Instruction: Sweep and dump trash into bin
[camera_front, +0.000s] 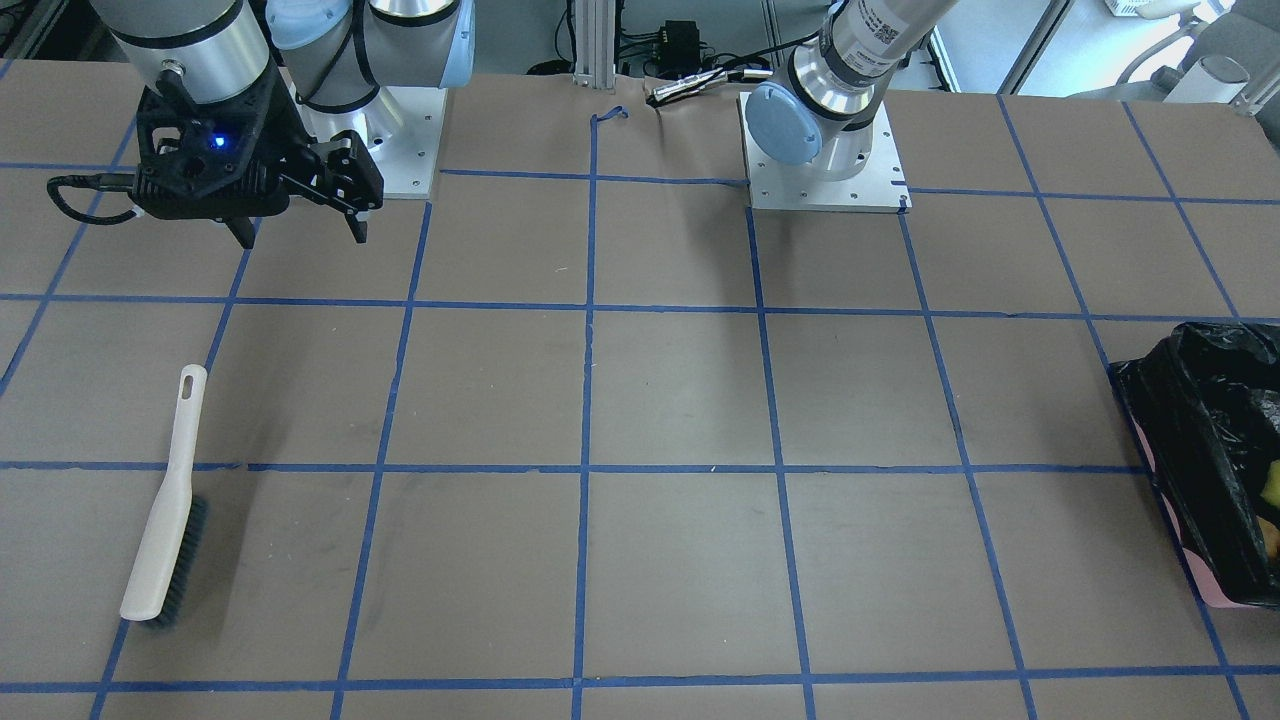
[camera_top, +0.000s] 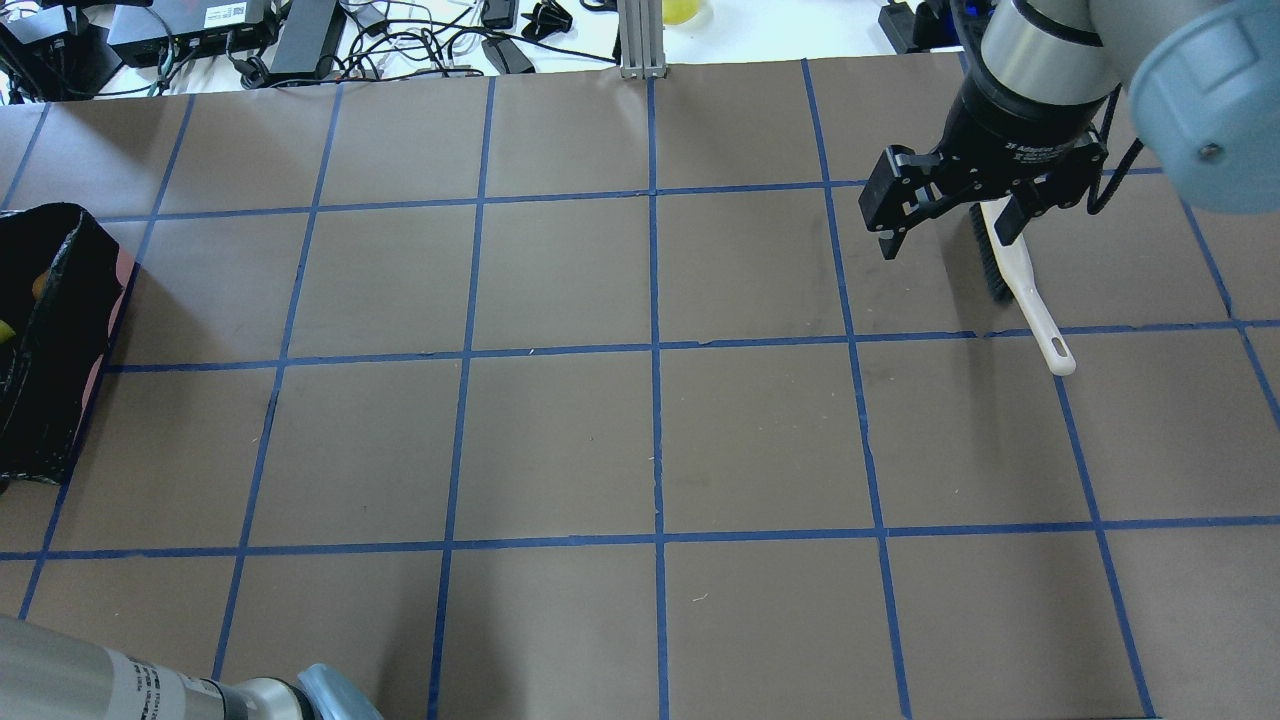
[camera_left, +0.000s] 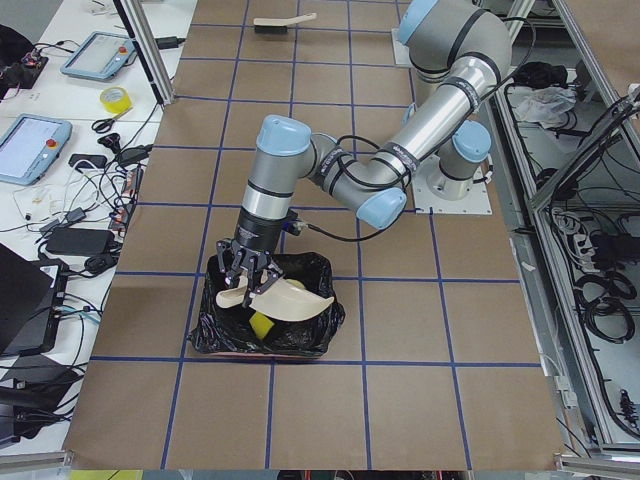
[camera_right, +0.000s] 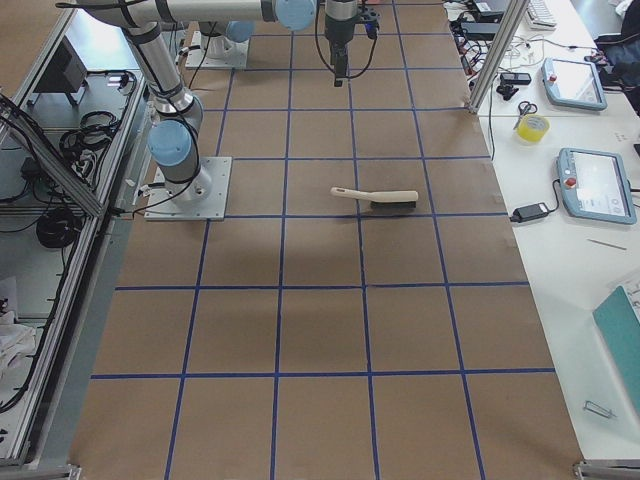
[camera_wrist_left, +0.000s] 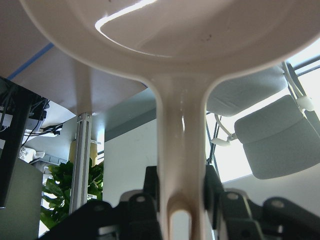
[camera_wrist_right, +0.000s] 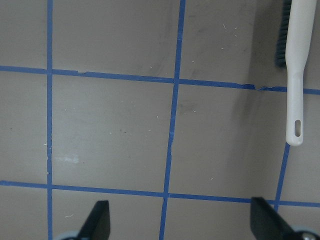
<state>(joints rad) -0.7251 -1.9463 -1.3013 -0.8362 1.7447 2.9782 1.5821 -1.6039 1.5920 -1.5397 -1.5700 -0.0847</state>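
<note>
My left gripper (camera_left: 248, 275) is shut on the handle of the beige dustpan (camera_left: 290, 300) and holds it tilted over the bin (camera_left: 265, 338), a black-bag-lined box with a pink base. In the left wrist view the dustpan (camera_wrist_left: 175, 30) handle sits between the fingers (camera_wrist_left: 215, 190). A yellow trash piece (camera_left: 260, 323) lies inside the bin under the pan. The bin (camera_top: 55, 330) is at the table's left end, with an orange bit (camera_top: 40, 287) showing inside. My right gripper (camera_top: 950, 215) is open and empty, raised above the table.
A white hand brush (camera_top: 1022, 285) with dark bristles lies flat on the table under and beside the right gripper; it also shows in the right wrist view (camera_wrist_right: 296, 75). Blue tape lines grid the brown table (camera_top: 650, 440). Cables and devices lie beyond the far edge.
</note>
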